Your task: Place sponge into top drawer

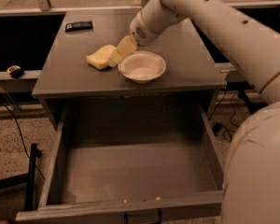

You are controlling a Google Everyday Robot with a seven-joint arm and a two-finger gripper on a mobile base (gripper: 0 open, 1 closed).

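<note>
The pale yellow sponge (pixel 99 57) lies on the grey tabletop (pixel 186 55), left of the white bowl (pixel 142 67). My gripper (pixel 115 59) reaches down from the upper right, and its tip is at the sponge's right edge, between sponge and bowl. I cannot tell whether it touches the sponge. The top drawer (pixel 135 171) is pulled wide open below the tabletop, with a bare bottom. Its dark front handle (pixel 142 217) shows at the bottom edge.
A black flat device (pixel 78 26) lies at the table's back left. My arm (pixel 224 27) crosses the right of the view and hides the table's back middle. Cables (pixel 14 120) and a stand (pixel 31 176) are on the floor to the left.
</note>
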